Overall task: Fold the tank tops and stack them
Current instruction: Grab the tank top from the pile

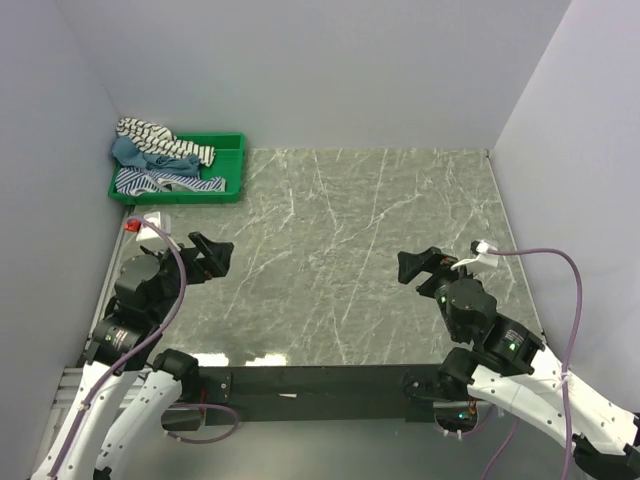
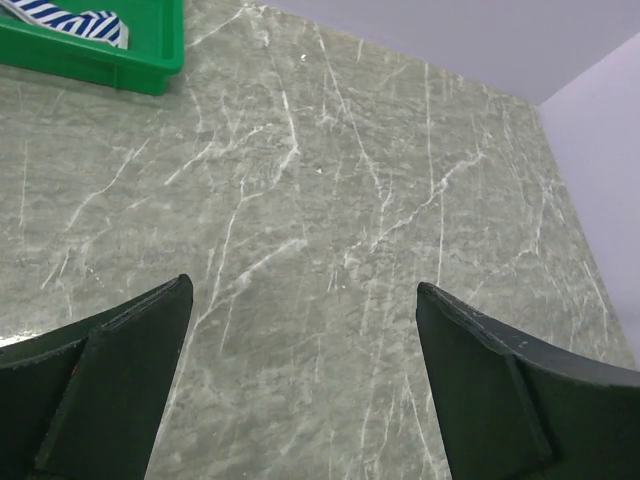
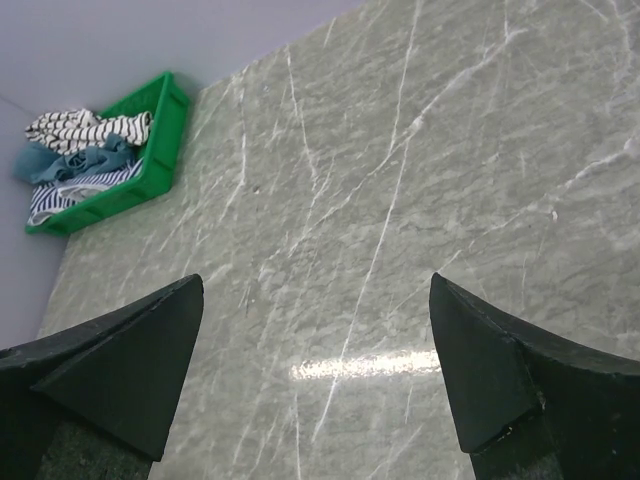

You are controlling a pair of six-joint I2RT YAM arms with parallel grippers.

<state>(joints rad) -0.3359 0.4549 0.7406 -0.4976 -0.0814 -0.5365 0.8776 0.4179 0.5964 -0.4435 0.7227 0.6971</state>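
Observation:
Three tank tops lie crumpled in the green tray (image 1: pixel 232 150) at the far left: a white one with thin black stripes (image 1: pixel 150 132), a plain teal-blue one (image 1: pixel 140 154) and a blue-and-white striped one (image 1: pixel 160 183). They also show in the right wrist view, white striped (image 3: pixel 85 127), teal (image 3: pixel 70 160), blue striped (image 3: pixel 75 192). A bit of the blue striped top (image 2: pixel 70 18) shows in the left wrist view. My left gripper (image 1: pixel 215 257) (image 2: pixel 303 290) is open and empty above the table, near left. My right gripper (image 1: pixel 415 265) (image 3: pixel 315 285) is open and empty, near right.
The grey marble table (image 1: pixel 370 250) lies between the arms. Lilac walls close the left, back and right sides. The green tray (image 2: pixel 100 55) (image 3: pixel 160 140) stands against the left wall at the table's far left corner.

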